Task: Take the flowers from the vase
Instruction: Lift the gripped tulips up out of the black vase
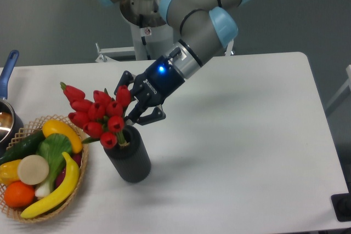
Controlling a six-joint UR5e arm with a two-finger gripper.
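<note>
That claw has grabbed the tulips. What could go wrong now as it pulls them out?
The vase looks tilted, its mouth leaning left, so it may tip over or get dragged along if the stems stay wedged inside. The gripper holds the flowers near the base of the bunch, from the side, so they could slip loose. The wicker basket sits close beside the vase, so a falling vase might knock it.
</note>
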